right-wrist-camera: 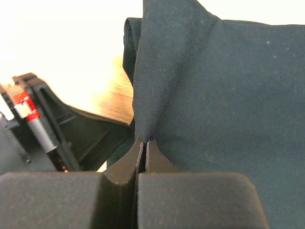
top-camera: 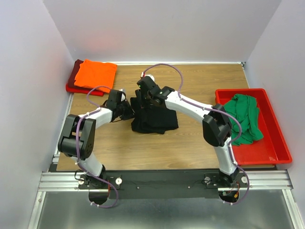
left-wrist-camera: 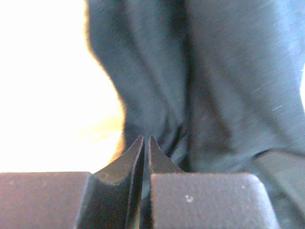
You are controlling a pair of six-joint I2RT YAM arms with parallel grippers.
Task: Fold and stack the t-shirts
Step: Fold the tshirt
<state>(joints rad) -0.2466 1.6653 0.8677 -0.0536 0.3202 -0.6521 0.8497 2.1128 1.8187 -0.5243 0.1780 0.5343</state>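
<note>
Pinching: right gripper [right-wrist-camera: 144, 139] clenched on a raised fold of the black t-shirt [top-camera: 155, 119] | left gripper [left-wrist-camera: 146, 138] closed to a thin slit, nipping the shirt's left edge | shirt bunched mid-table [top-camera: 190, 148] between both wrists, about as wide as deep, long axis and facing unclear.

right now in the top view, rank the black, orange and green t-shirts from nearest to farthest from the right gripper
1. black t-shirt, mid-table, pinched in the right gripper itself.
2. orange t-shirt, folded at the far left corner, lying on the dark red t-shirt.
3. green t-shirt, crumpled in the red bin at the right edge.
</note>
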